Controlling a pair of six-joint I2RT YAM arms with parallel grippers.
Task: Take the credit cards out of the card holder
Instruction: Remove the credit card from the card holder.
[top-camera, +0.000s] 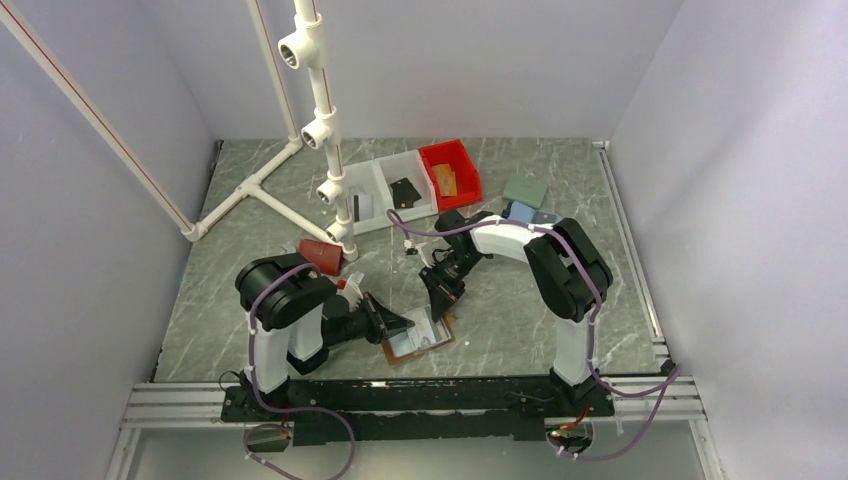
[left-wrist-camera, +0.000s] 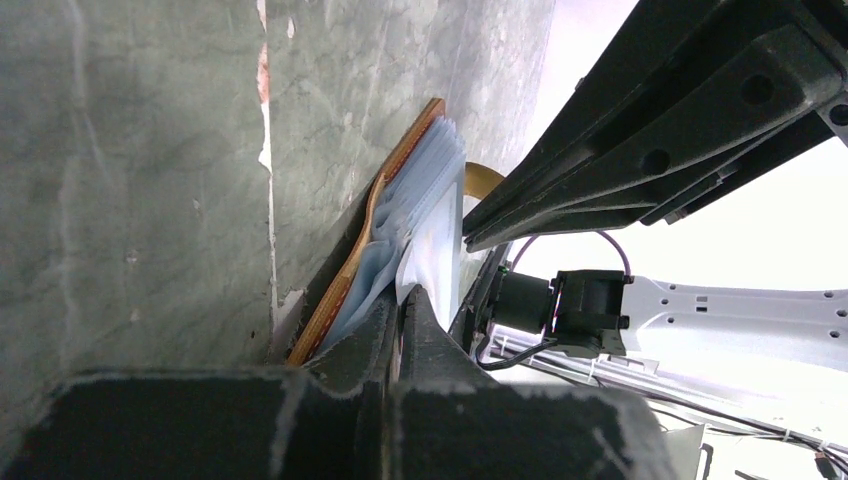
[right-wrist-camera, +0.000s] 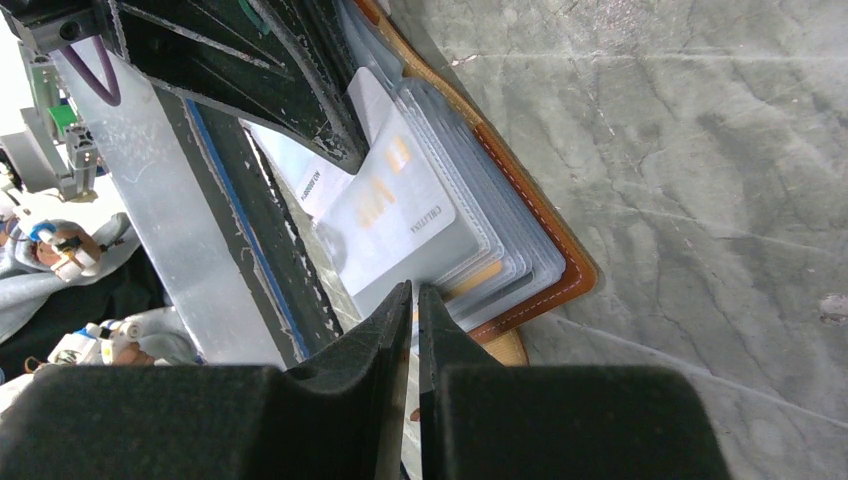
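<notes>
Card holder (right-wrist-camera: 563, 268), one, left gripper (left-wrist-camera: 402, 300) clenched shut, right gripper (right-wrist-camera: 414, 292) nearly shut at the plastic sleeves' edge

The overhead view is evenly, softly lit, with faint shadows on the table (top-camera: 500, 320). The left wrist view blows out to white at right; both wrist views show their near fingers (right-wrist-camera: 375, 340) dark and blurred.

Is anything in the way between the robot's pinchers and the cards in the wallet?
Only the clear plastic sleeves. The pale card sits inside one in the open card holder. The left gripper and right gripper are both at the sleeves' edges; nothing else visible blocks them.
</notes>
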